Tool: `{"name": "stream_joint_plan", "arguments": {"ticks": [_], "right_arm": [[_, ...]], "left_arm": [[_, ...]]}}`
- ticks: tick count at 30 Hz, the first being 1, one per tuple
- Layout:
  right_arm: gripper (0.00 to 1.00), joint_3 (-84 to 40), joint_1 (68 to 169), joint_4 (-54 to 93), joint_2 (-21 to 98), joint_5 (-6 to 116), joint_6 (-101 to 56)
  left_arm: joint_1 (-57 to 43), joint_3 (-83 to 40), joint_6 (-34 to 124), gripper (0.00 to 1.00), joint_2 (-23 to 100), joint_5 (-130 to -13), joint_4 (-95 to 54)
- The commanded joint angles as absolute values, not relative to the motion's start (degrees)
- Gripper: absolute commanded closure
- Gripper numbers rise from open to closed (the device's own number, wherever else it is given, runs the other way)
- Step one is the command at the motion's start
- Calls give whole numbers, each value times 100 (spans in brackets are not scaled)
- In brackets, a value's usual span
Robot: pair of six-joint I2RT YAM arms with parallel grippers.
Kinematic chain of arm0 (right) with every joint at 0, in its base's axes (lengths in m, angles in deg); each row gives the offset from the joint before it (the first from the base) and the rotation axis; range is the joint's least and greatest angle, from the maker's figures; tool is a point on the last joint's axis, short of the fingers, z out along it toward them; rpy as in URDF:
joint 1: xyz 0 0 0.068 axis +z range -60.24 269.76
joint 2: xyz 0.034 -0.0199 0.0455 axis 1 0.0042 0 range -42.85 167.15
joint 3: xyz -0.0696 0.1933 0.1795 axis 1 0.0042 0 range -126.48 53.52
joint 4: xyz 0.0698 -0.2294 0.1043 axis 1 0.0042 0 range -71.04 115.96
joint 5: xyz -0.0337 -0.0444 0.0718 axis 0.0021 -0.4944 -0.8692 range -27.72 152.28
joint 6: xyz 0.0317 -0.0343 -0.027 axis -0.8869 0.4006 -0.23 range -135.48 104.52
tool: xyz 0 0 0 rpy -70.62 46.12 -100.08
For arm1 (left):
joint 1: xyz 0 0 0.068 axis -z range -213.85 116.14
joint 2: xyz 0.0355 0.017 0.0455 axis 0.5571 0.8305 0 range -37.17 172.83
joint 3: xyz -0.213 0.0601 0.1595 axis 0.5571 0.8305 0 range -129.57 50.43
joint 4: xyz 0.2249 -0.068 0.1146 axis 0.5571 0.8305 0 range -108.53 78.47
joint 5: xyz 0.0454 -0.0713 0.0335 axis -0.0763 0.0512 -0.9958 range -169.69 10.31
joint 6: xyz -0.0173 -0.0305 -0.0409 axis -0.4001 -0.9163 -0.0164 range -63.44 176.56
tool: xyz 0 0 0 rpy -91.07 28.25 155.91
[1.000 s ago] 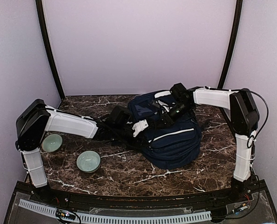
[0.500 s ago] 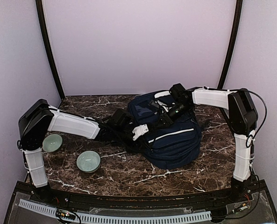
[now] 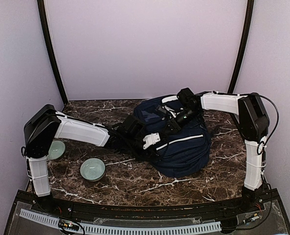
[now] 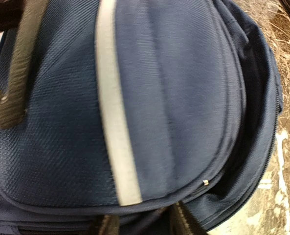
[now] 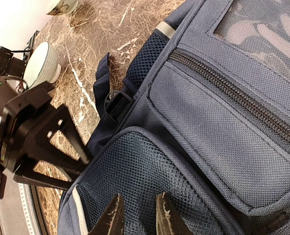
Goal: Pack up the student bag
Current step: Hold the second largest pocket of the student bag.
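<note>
Here the bag (image 3: 184, 147) lies on the desk (image 3: 135, 181), right of the middle and a little toward the back, with its white stripe (image 4: 113, 122) facing up. Both arms reach to it from opposite sides.

The left end effector (image 3: 154, 142) is at the left side of the bag. In the right wrist view its two fingers (image 5: 74, 134) stand apart, with the tips against the fabric. In its own view the edge of the bag's flap lies between the tips, but it is not possible to tell if they grasp it or are released.

The right end effector (image 5: 137, 218) is on the top of the bag, over a mesh pocket (image 5: 149, 171) and near a zipper (image 5: 233, 95). Its fingers are close together with a narrow gap. The tips are in view at the bottom of the picture, but it is not clear if they pinch the mesh.

Two pale green bowls (image 3: 92, 169) (image 3: 54, 149) stand on the left part of the desk, well apart from the bag.
</note>
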State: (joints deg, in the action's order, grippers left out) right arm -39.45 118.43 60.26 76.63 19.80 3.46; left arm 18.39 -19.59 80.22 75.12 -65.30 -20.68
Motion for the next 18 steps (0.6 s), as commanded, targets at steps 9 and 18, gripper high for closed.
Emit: {"name": "stream_joint_plan", "arguments": {"ticks": [9,18], "right_arm": [[76,-3936,11815,6071,8013,2446,322],[77,-3916,11815,6020,8070,2535,213]], "left_arm": [[2279,-1824,7624,92,7094,-6920,-1751],[2656,-2227,7071,100,7068,-5765,-1523]]}}
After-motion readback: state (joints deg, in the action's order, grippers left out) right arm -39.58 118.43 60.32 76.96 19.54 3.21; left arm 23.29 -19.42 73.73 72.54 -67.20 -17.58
